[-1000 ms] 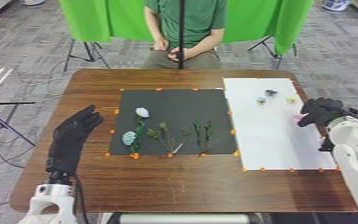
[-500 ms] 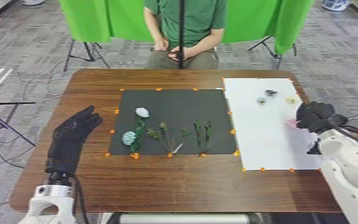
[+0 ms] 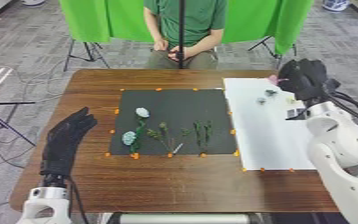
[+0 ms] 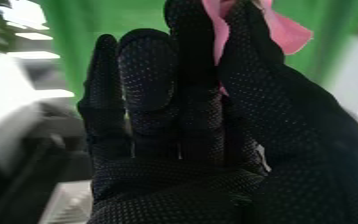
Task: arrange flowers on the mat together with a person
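The head view looks forward and steeply down from above the near side, far enough back to take in the tabletop (image 3: 158, 185) and the green cloth (image 3: 260, 25) beyond its far edge. The right wrist view sits very close, looking along the right hand (image 3: 307, 82) past its fingertips. Both share that hand, the pink flower (image 4: 288, 36) and the green cloth.

Place: we look to be in a robotics lab | Backdrop: bright green cloth (image 3: 264, 20) | Floor: grey carpet tiles (image 3: 33, 65), thin black tripod legs (image 3: 7, 103) | Workstation: jointed white robot arm (image 3: 346, 150), brown wooden table (image 3: 175, 185)
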{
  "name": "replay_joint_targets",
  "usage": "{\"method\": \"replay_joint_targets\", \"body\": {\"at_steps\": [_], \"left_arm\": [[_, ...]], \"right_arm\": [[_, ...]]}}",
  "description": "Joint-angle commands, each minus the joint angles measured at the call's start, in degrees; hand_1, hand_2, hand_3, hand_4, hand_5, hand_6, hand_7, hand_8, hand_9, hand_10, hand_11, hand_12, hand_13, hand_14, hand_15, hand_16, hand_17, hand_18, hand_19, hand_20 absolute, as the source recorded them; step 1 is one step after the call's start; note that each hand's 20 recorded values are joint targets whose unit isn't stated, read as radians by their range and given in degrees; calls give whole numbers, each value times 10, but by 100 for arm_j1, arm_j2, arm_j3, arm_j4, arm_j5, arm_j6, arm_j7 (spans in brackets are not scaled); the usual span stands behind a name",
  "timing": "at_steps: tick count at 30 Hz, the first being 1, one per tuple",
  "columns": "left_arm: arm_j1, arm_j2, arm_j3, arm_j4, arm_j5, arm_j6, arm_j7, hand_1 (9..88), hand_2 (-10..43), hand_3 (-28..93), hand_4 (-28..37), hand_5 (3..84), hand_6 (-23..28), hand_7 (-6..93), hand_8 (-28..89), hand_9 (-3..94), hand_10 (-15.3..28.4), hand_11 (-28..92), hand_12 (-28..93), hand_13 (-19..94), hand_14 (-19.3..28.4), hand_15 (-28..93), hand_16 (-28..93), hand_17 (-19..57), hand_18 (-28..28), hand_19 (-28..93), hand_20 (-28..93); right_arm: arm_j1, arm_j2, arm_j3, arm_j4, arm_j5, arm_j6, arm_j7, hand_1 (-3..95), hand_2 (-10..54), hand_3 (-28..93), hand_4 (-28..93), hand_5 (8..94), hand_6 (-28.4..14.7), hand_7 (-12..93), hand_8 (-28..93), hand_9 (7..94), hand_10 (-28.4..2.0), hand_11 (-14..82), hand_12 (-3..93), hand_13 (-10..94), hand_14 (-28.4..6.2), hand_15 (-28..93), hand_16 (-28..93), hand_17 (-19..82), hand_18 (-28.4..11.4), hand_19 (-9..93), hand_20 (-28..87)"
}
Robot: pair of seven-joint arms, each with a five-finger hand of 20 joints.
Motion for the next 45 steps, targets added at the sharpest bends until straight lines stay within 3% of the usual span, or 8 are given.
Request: {"method": "replay_joint_targets", "body": {"at_steps": [1, 7, 16, 37, 45], "left_arm": [[101, 57, -22, 4, -215, 210, 13, 183, -20, 685, -255, 453, 51, 121, -49, 427, 132, 165, 154, 339, 183, 159, 50, 44, 151, 119, 178], [17, 92, 69, 62, -218, 162, 0, 131, 13, 681, -281, 455, 51, 120, -48, 431, 134, 165, 153, 341, 186, 161, 50, 44, 151, 120, 178], [-99, 87, 162, 141, -183, 52, -35, 125, 2, 688, -283, 457, 50, 117, -47, 431, 134, 163, 154, 342, 187, 163, 50, 44, 151, 118, 178], [-152, 84, 200, 177, -188, 3, -52, 140, -11, 688, -283, 456, 50, 117, -46, 432, 133, 162, 154, 342, 187, 162, 50, 41, 151, 115, 176], [-177, 79, 192, 189, -188, -2, -63, 141, -15, 694, -283, 457, 50, 116, -46, 432, 134, 161, 155, 343, 186, 163, 51, 40, 151, 115, 176]], "right_arm": [[1480, -498, -1928, -29, 196, -70, -776, 577, -95, 670, -283, 822, 54, 247, 45, 904, -65, 87, 457, 722, -65, 531, 481, 292, -164, 547, 516], [2240, -1158, -3237, 703, 15, -324, -1134, 575, -95, 672, -283, 823, 53, 245, 48, 903, -64, 86, 457, 719, -66, 533, 482, 292, -162, 542, 513], [2430, -1870, -3833, 1608, -407, -700, -1426, 569, -95, 678, -283, 819, 50, 244, 51, 903, -62, 87, 457, 717, -65, 538, 478, 292, -161, 539, 512], [2370, -1960, -4000, 1832, -619, -994, -1473, 521, -95, 696, -276, 745, 45, 218, 19, 831, -64, 54, 374, 674, -74, 540, 445, 265, -159, 523, 500], [2309, -1940, -3964, 1879, -695, -1129, -1498, 479, -95, 735, -280, 701, 44, 218, -10, 771, -72, 113, 297, 661, -86, 533, 393, 259, -157, 515, 489]]}}
